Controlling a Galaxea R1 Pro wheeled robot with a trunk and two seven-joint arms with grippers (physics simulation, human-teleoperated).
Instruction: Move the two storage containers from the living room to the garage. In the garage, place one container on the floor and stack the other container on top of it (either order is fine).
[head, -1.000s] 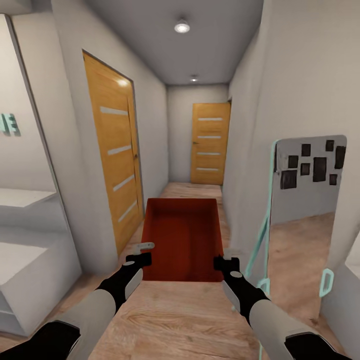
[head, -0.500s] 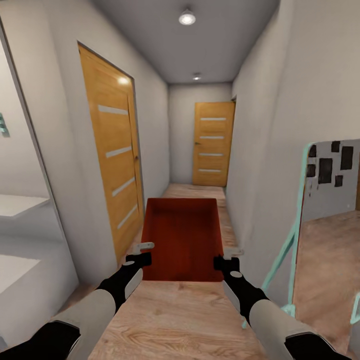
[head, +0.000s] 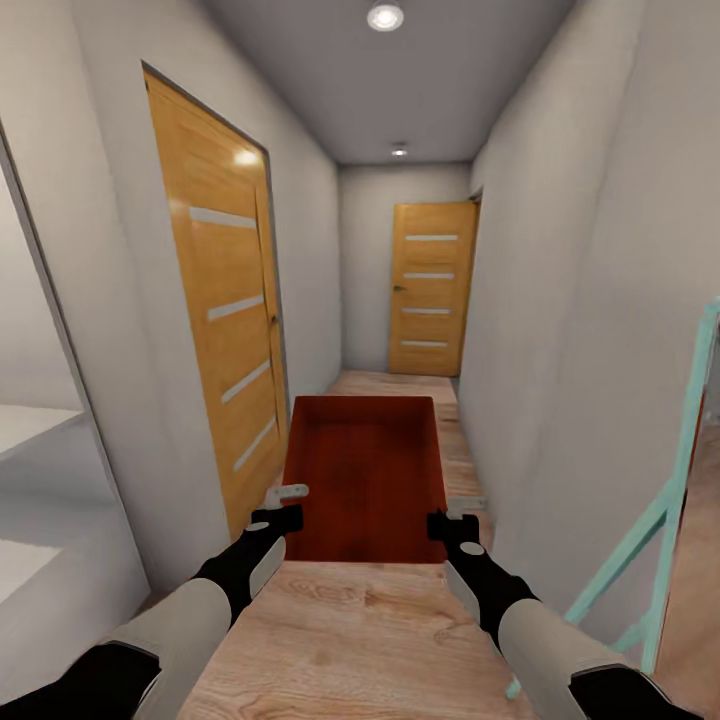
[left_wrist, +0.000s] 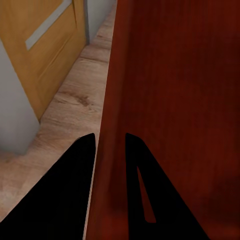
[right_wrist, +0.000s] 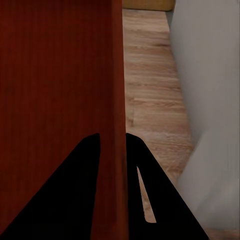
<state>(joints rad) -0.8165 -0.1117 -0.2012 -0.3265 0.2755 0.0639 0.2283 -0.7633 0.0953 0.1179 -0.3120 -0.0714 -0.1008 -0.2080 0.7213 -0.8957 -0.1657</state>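
A: What is filling the head view, starting with the biggest things?

B: A narrow hallway is stretching straight ahead toward twelve o'clock, with pale grey walls (head: 590, 300) on both sides and a grey ceiling (head: 440, 80) carrying two round lights. A light wood-plank floor (head: 360, 630) is running along its length. A large orange wooden door (head: 215, 340) is standing in the wall at ten o'clock, and a second orange door (head: 428, 290) is closing off the far end at twelve o'clock. A teal frame (head: 660, 520) is leaning at the edge of the view at four o'clock.

A: Where is the storage container?

B: One red-orange storage container (head: 365, 475) is sitting low in the centre, open top facing up, raised above the floor between the two arms. Its long side is pointing down the hallway.

A: What are the arms doing?

B: The left gripper (head: 280, 508) is reaching in from seven o'clock and the right gripper (head: 455, 515) from five o'clock, each at a near corner of the container.

A: How are the jaws standing?

B: In the left wrist view, the left gripper (left_wrist: 110, 142) is straddling the container's side wall (left_wrist: 115, 100), one dark finger on each face, the jaws closed onto it. In the right wrist view, the right gripper (right_wrist: 112, 142) is pinching the opposite wall (right_wrist: 116, 75) the same way.
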